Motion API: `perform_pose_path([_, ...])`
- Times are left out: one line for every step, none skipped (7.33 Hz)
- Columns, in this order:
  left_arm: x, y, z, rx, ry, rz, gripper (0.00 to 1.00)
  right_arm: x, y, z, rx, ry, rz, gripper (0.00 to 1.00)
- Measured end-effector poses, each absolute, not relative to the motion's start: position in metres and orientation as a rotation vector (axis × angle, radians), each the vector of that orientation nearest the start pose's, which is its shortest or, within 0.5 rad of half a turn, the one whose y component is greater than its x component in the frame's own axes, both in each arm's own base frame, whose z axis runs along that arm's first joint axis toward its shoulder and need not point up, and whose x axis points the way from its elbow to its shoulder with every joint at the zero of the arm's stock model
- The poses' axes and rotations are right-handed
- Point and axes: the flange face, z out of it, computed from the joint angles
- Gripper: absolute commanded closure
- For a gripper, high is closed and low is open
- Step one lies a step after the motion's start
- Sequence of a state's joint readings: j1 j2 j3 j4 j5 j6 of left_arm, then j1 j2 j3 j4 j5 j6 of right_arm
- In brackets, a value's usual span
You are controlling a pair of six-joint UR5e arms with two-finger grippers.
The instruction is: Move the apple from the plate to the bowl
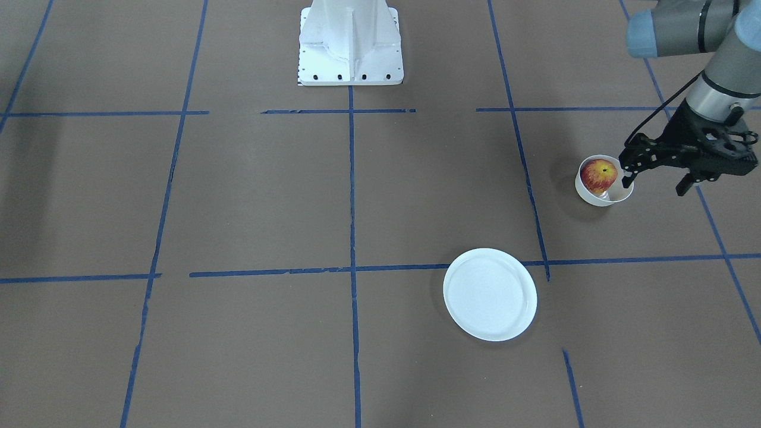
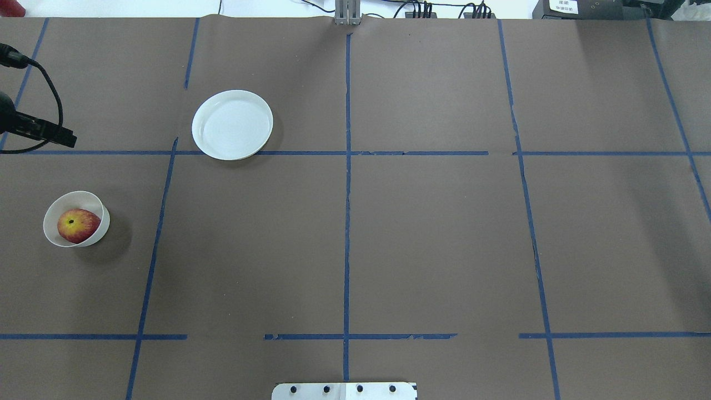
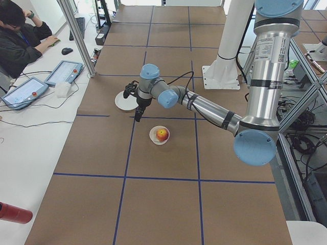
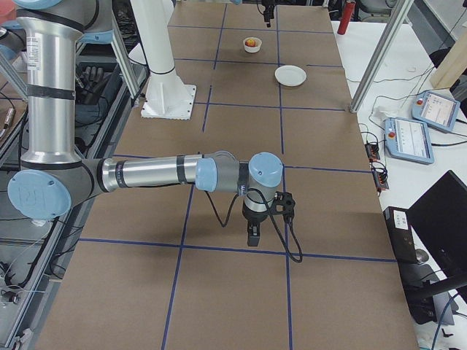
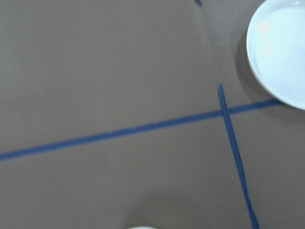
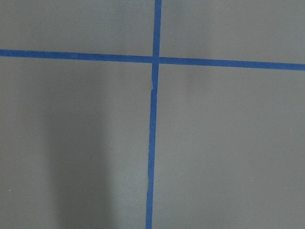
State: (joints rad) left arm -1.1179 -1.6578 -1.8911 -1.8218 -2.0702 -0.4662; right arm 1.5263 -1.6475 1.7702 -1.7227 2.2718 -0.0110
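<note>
The apple (image 1: 598,175) lies inside the small off-white bowl (image 1: 588,195) on the robot's left side of the table; both also show in the overhead view, apple (image 2: 78,225) and bowl (image 2: 72,199). The flat white plate (image 1: 490,294) is bare, also in the overhead view (image 2: 232,125) and the left wrist view (image 5: 281,52). My left gripper (image 1: 654,181) is open and empty, raised above the table beside the bowl, touching nothing. My right gripper (image 4: 253,233) hangs over bare table far from the dishes; I cannot tell if it is open or shut.
The white robot base (image 1: 351,53) stands at the table's robot-side edge. Blue tape lines grid the brown table cover. An operator (image 3: 20,41) sits at a side desk with tablets beyond the table's far side. A red can (image 3: 15,213) lies off the table.
</note>
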Motion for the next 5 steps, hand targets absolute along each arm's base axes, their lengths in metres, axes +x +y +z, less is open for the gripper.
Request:
perform_pose_path([0.123,-0.531,0.452,0.375,0.694,0.162,0.0,0.049,-0.457,0.617,-0.04,-0.7,-0.043,0.0])
perform_pose_path([0.086,-0.544,0.469,0.353,0.71,0.147,0.0,0.049,-0.457,0.617,-0.04,-0.7,-0.043,0.0])
perform_pose_path([0.052,-0.548,0.488,0.313,0.749,0.124,0.0,0.049,-0.457,0.617,-0.04,-0.7,-0.043,0.0])
perform_pose_path([0.023,-0.545,0.511,0.283,0.761,0.124,0.0,0.049,-0.457,0.617,-0.04,-0.7,-0.043,0.0])
perform_pose_path([-0.006,-0.536,0.542,0.257,0.75,0.144,0.0,0.049,-0.457,0.617,-0.04,-0.7,-0.043,0.0])
